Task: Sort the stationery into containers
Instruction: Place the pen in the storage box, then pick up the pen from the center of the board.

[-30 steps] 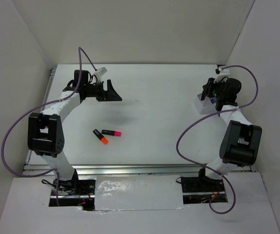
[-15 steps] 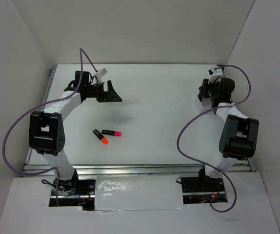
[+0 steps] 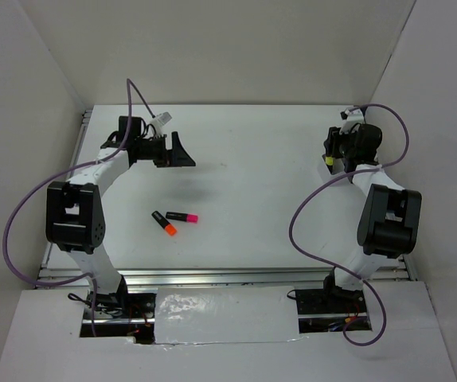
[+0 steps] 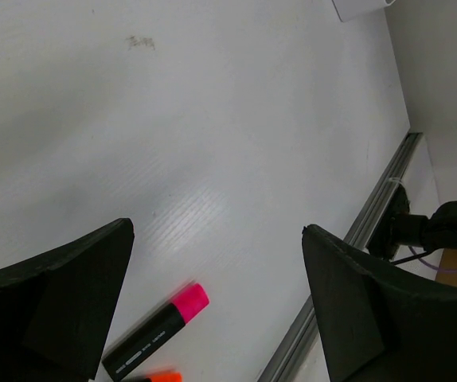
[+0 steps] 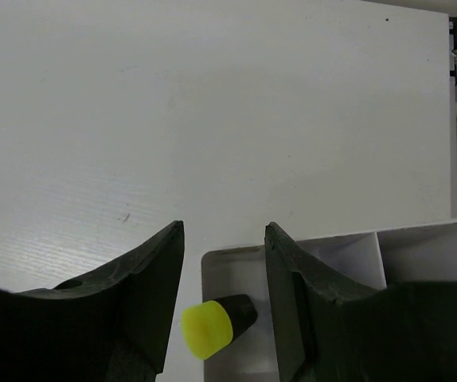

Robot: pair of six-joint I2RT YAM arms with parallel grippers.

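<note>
Our right gripper (image 5: 223, 239) stands parted around the yellow highlighter (image 5: 208, 328), which rests in the white box (image 5: 427, 253); only its wrist view shows dividers. Left gripper (image 4: 217, 231) gapes wide.

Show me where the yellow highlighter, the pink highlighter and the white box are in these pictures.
yellow highlighter (image 5: 206, 329): right wrist view, on its yellow cap.
pink highlighter (image 4: 157, 335): left wrist view, on the black barrel.
white box (image 5: 378, 256): right wrist view, on the inner divider wall.

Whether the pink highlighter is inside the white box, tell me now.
No, the pink highlighter lies on the table beside the orange highlighter, well away from the white box.
</note>
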